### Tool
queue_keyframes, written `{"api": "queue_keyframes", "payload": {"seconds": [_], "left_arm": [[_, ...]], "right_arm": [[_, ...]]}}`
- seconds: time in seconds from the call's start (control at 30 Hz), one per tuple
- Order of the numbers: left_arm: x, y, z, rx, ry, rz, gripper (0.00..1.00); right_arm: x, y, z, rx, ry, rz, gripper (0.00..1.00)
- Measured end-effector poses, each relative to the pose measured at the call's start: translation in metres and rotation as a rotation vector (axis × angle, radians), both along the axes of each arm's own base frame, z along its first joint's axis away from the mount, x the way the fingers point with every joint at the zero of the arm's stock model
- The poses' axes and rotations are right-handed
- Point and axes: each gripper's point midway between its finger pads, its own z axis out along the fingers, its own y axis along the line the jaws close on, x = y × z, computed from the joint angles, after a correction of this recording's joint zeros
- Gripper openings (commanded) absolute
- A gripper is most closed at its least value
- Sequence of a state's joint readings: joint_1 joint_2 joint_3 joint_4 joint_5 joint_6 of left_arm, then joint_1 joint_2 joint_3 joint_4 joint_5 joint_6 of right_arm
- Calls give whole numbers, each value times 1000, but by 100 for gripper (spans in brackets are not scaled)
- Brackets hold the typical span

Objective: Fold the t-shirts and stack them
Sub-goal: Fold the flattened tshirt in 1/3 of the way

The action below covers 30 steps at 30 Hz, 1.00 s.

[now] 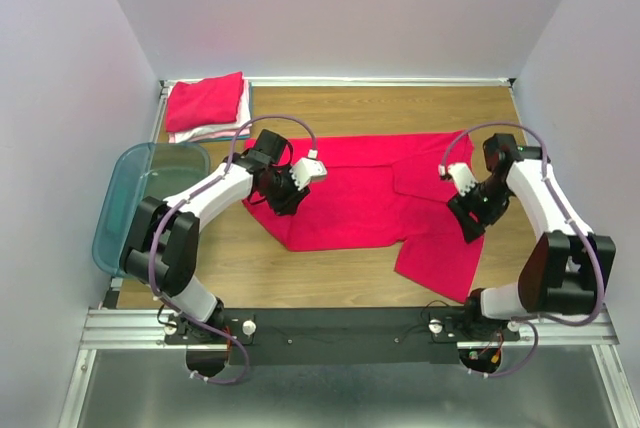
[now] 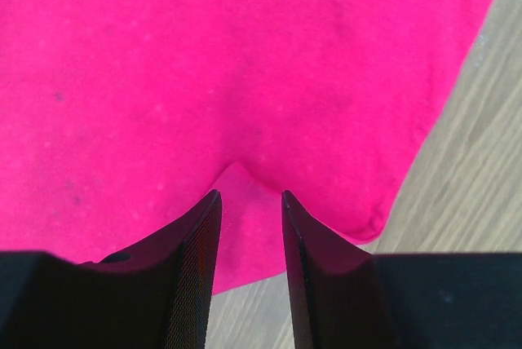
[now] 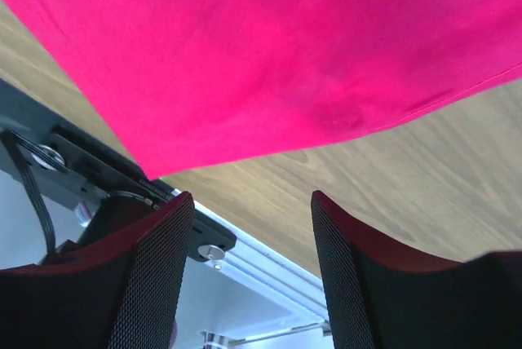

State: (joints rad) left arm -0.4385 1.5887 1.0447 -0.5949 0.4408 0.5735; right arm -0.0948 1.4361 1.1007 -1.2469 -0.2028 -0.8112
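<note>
A bright red-pink t-shirt lies spread on the wooden table, with a flap folded over at its right and a sleeve hanging toward the near edge. My left gripper sits low on the shirt's left edge. In the left wrist view the shirt fills most of the frame, and the left gripper has its jaws narrowed but still apart, with a small pucker of cloth rising at the tips. My right gripper hovers by the shirt's right side. In the right wrist view it is wide open and empty, just short of the shirt's edge.
A stack of folded shirts, red on top with white under it, lies at the back left corner. A translucent teal bin stands at the left edge. The metal rail runs along the near table edge.
</note>
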Motion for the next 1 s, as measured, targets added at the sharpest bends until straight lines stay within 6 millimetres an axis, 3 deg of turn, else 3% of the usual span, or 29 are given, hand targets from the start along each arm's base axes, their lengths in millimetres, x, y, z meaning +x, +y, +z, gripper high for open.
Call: {"api": "queue_keyframes", "payload": {"seconds": [0.07, 0.2, 0.3, 0.37, 0.47, 0.57, 0.77, 0.93, 1.0], "left_arm": [[5, 1, 1, -5, -11, 30, 43], [22, 0, 9, -13, -43, 89, 43], [59, 2, 25, -33, -86, 179, 42], [100, 9, 38, -56, -129, 268, 40], [151, 28, 46, -74, -166, 391, 39], [183, 40, 42, -71, -171, 469, 38], [195, 38, 2, -39, -95, 511, 37], [197, 40, -35, -6, -24, 534, 35], [204, 41, -34, -8, -30, 542, 35]], "right_arm": [[-12, 1, -5, -21, 8, 18, 64], [15, -2, -9, -35, -5, -32, 62], [77, -2, -7, -26, -90, -110, 62], [122, -1, -3, -8, -159, -175, 59], [172, 0, -3, 16, -227, -241, 56], [206, -1, -14, 28, -260, -293, 54], [227, -1, -53, 29, -209, -357, 53], [233, -6, -70, 1, -196, -377, 53], [236, -8, -77, -11, -194, -381, 53]]}}
